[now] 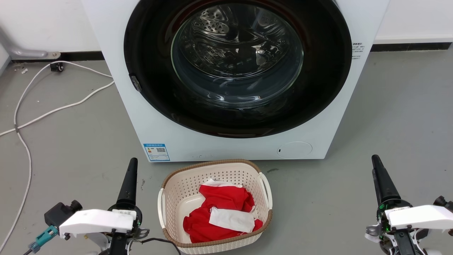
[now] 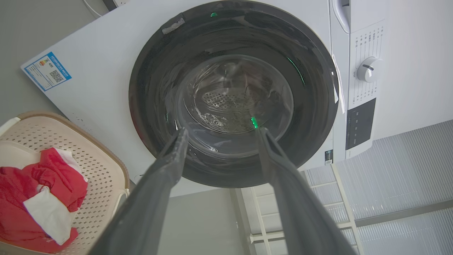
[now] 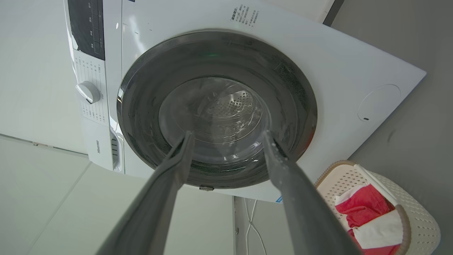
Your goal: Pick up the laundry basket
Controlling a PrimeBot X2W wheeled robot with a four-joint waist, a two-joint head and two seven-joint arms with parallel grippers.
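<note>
Cream laundry basket [image 1: 179, 187], lower centre, red-white cloth [image 1: 223, 200] inside; washing machine [image 1: 148, 120] close behind; our left gripper [image 2: 222, 131], right gripper [image 3: 228, 134] both spread, empty.

On left gripper [image 1: 131, 167], two long dark tapered fingers [image 1: 128, 184] were seen above round black base [image 1: 122, 207]. White angular wrist cover [image 1: 97, 219] was fitted behind; black boxy module [image 1: 62, 211] and teal connector [image 1: 44, 238] were mounted at its outer end; black cable [image 1: 161, 242] was attached below. On right gripper [image 1: 377, 168], matching right wrist cover [image 1: 417, 216], green light [image 1: 382, 206] and bare metal bracket [image 1: 371, 230] were noted. Inner finger faces were shown matte grey in wrist views.
</note>
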